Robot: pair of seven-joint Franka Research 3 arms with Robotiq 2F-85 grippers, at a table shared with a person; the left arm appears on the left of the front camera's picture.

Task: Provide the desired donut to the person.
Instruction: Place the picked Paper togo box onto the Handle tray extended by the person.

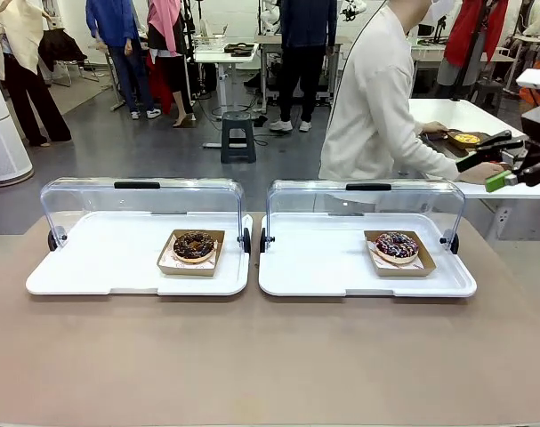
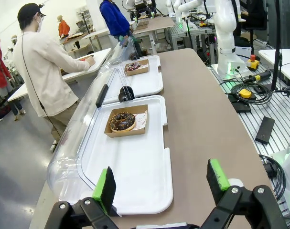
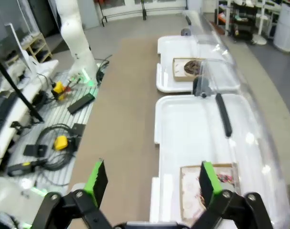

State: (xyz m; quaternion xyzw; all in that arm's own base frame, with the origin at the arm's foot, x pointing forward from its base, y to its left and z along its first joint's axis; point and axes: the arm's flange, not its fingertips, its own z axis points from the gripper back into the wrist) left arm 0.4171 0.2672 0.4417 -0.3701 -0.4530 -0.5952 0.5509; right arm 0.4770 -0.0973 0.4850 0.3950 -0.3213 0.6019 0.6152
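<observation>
since both the left gripper (image 2: pixel 160 186) and right gripper (image 3: pixel 151 183) stand open and empty, each soft, fragile donut, left (image 1: pixel 194 245) and right (image 1: pixel 397 245), suits lifting by its stiff cardboard tray (image 1: pixel 190 253).

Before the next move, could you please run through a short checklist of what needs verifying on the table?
1. Left hand open and holding nothing: ok.
2. Right hand open and holding nothing: ok.
3. Both tray lids raised, so the donuts are reachable: ok.
4. Chocolate donut sits in its cardboard holder on the left tray; sprinkled donut likewise on the right tray: ok.
5. Which donut the person wants: cannot tell; no pointing visible.
6. Person facing the table, ready to receive: not ok; they are turned toward a side table.
</observation>
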